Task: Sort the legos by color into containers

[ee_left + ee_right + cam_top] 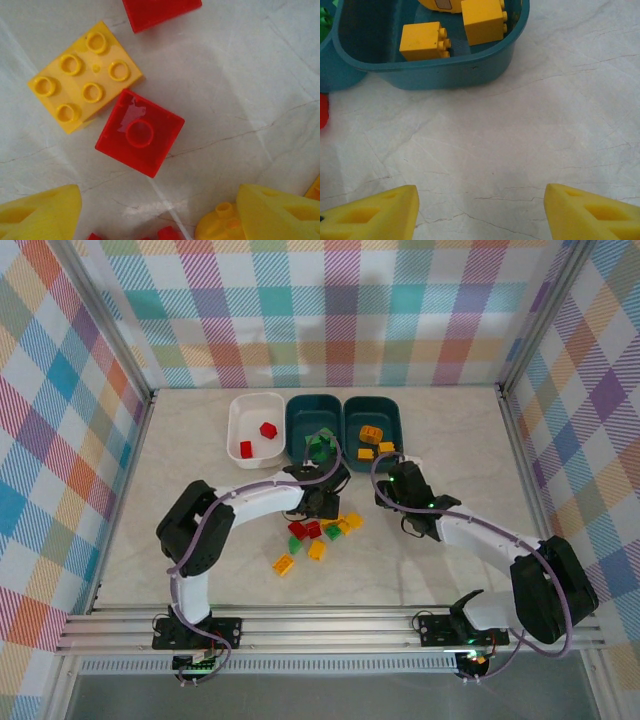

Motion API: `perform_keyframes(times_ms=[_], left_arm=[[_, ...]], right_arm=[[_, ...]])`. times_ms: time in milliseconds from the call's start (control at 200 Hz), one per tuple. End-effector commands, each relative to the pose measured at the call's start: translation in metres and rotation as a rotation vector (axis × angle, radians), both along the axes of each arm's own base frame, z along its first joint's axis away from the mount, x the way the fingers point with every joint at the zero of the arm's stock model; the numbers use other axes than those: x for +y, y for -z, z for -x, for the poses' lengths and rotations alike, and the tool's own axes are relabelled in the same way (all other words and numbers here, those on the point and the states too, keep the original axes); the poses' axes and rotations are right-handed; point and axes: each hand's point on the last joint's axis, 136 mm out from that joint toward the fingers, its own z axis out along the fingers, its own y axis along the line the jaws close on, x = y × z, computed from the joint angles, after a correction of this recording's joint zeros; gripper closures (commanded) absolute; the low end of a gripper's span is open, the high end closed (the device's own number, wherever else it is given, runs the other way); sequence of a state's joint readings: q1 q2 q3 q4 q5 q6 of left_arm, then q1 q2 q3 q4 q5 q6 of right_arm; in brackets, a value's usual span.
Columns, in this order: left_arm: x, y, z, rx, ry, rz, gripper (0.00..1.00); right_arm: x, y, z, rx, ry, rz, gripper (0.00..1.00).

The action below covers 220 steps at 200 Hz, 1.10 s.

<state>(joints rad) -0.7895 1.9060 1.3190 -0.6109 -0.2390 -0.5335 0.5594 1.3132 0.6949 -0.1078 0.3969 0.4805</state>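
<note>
Loose legos (318,532) in red, green and yellow lie heaped mid-counter (200,460). Beyond them stand a white tub (245,415) holding red bricks, a middle teal tub (303,418) holding green, and a right teal tub (390,418) holding yellow. The left wrist view shows close up what the top view blurs: an upturned red brick (140,132) touching a six-stud yellow brick (82,75). The left claw (160,220) is spread wide and empty, with the red brick just ahead of its gap. The right claw (480,210), also wide and empty, hangs over bare counter just short of the right teal tub.
</note>
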Motion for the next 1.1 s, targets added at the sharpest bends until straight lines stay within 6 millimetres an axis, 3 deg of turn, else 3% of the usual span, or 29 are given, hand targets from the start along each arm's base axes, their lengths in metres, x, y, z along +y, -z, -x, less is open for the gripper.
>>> perform_keyframes(times_ms=[0, 230, 490, 560, 715, 860, 960, 1095], left_arm=[[0.003, 0.005, -0.007, 0.023, -0.006, -0.014, 0.19], [-0.003, 0.020, -0.027, 0.033, -0.025, 0.065, 0.22], [-0.013, 0.012, -0.044, 0.000, -0.012, 0.077, 0.23], [-0.016, 0.014, -0.048, 0.005, -0.003, 0.064, 0.28], [-0.021, 0.014, -0.044, 0.030, 0.003, 0.088, 0.36], [-0.014, 0.016, -0.037, 0.028, -0.002, 0.076, 0.41], [-0.012, 0.021, -0.036, 0.040, 0.005, 0.059, 0.50], [-0.021, 0.020, -0.034, 0.043, 0.013, 0.090, 0.51]], right_arm=[[0.000, -0.005, -0.003, -0.022, 0.013, -0.026, 0.33], [0.002, -0.004, -0.003, -0.022, 0.006, -0.033, 0.33], [0.005, -0.001, -0.004, -0.015, 0.000, -0.039, 0.33], [0.006, -0.001, -0.004, -0.015, -0.004, -0.043, 0.33], [0.006, 0.002, -0.005, -0.011, -0.005, -0.034, 0.33], [0.007, 0.000, -0.005, -0.015, -0.009, -0.043, 0.33], [0.009, 0.001, -0.006, -0.011, -0.012, -0.046, 0.33], [0.009, 0.004, -0.006, -0.005, -0.014, -0.043, 0.33]])
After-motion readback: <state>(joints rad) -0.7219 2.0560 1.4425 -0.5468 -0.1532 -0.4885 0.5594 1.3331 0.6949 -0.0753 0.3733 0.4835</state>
